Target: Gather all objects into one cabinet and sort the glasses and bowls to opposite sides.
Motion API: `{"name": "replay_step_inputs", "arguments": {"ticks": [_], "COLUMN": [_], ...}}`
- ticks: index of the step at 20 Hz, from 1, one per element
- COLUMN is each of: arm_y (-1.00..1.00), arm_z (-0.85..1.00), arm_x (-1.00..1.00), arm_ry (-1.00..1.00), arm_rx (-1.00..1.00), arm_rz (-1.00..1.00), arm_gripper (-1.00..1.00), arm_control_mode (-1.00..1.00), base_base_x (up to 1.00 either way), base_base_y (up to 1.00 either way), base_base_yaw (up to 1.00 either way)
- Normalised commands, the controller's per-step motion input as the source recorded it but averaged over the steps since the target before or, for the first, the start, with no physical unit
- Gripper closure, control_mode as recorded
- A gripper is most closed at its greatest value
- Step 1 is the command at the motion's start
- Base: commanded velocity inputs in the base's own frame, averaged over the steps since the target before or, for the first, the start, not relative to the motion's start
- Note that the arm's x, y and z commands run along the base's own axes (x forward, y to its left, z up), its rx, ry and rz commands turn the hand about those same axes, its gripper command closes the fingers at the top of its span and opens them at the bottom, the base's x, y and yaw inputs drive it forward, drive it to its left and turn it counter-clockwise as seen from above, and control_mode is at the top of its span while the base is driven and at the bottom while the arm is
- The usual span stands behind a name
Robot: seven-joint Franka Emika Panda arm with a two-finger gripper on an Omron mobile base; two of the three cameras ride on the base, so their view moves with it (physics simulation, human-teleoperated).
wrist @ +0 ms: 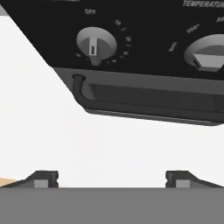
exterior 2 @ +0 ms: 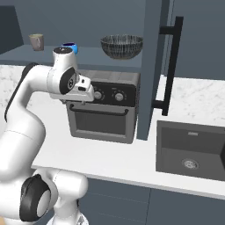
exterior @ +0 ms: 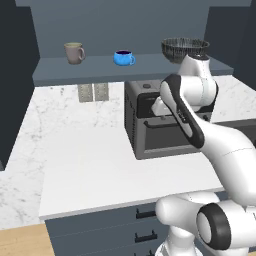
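The end effector (wrist: 112,178) hangs in front of the toaster oven (exterior 2: 105,107), its two finger tips spread wide apart with nothing between them. In the hand view it faces the oven's control panel: the left dial (wrist: 96,45), the right dial (wrist: 206,52) and the door handle (wrist: 144,109) lie just ahead of it, and the white worktop (wrist: 87,144) spreads below.

All the task's things lie above and beyond the end effector, well apart from it, on the shelf of the cabinet (exterior: 125,70). One taupe mug (exterior: 74,52) stands upright farthest to the end effector's left. One bright blue cup (exterior: 123,58) stands to the right of it, about midway along the shelf and roughly over the oven's left side. One dark mesh-patterned bowl (exterior: 184,49) sits upright on the right, above and behind the arm's wrist in the left base view; in the right base view the same bowl (exterior 2: 121,46) stands over the oven's right half, with the blue cup (exterior 2: 70,46) partly hidden by the wrist, so its handle side is hard to judge there.

Count visible: two handled cups, one bowl, one oven, two dials. A dark sink (exterior 2: 191,149) is set in the worktop well to the end effector's right.
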Motion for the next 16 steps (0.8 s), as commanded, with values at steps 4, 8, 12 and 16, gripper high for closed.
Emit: {"name": "replay_step_inputs", "arguments": {"ticks": [4,8,12,16], "arm_y": [0.00,0.00,0.00,0.00], "arm_z": [-0.12,0.04,0.23,-0.01], "arm_x": [-0.01,-0.16,-0.31,-0.09], "arm_ry": [-0.09,-0.20,-0.26,-0.03], "arm_rx": [0.02,0.00,-0.01,0.00], "arm_rz": [0.00,0.00,0.00,0.00], "arm_gripper": [-1.00,-1.00,-1.00,-1.00], "arm_control_mode": [-1.00,-1.00,-1.00,-1.00], "base_base_x": [0.00,0.00,0.00,0.00], "base_base_y": [0.00,0.00,0.00,0.00], "base_base_yaw": [0.00,0.00,0.00,0.00]}}
